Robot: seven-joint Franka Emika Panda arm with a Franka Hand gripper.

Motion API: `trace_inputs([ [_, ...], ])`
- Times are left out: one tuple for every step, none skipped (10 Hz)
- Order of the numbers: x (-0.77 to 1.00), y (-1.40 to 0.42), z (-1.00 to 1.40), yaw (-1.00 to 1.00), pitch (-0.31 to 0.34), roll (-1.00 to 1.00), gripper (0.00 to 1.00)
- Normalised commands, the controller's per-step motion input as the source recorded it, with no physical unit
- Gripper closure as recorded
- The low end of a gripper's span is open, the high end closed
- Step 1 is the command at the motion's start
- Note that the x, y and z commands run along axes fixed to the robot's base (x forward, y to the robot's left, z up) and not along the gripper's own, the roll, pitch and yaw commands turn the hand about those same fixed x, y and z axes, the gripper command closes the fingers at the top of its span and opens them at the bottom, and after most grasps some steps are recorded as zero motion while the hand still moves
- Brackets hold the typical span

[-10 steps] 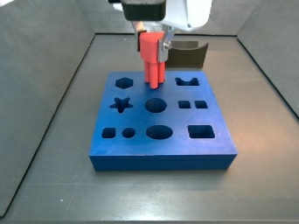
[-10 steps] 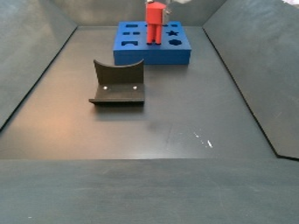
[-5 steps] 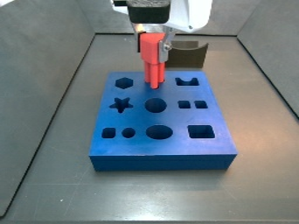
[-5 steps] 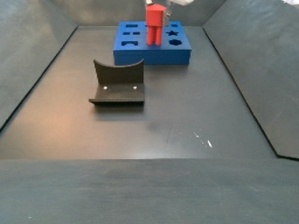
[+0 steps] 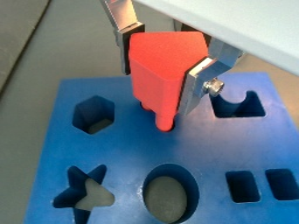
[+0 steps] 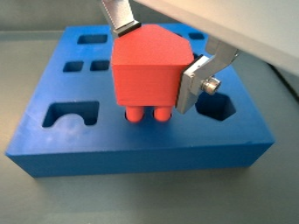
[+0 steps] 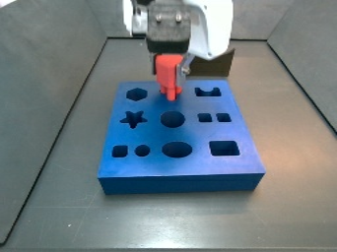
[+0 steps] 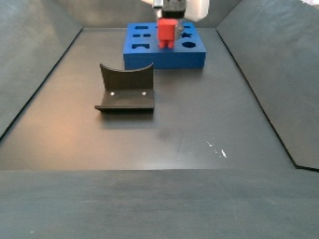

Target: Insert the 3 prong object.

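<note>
The end effector (image 5: 166,68) is clamped on the red 3 prong object (image 5: 163,74), held upright with its prongs seemingly entering the blue block (image 7: 178,172) at its far row. Rigid, light, smooth plastic; grip its flat upper body.

Both wrist views look steeply down, close in, past the gripper (image 5: 176,74) onto the blue block (image 6: 70,157). One side view faces the block (image 7: 178,177) nearby; another sees it (image 8: 162,58) at the bench's far edge.
</note>
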Motion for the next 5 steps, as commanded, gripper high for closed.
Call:
trace_inputs([
  [0.08,-0.08,-0.46,0.00,0.000,0.20,1.00],
  [0.04,-0.06,-0.40,0.00,0.000,0.20,1.00],
  [0.07,0.00,-0.21,-0.01,-0.059,-0.05,1.00],
  [0.02,0.00,-0.01,-0.01,0.000,-0.07,1.00],
  [0.00,0.00,0.00,0.00,0.006,0.00,1.00],
])
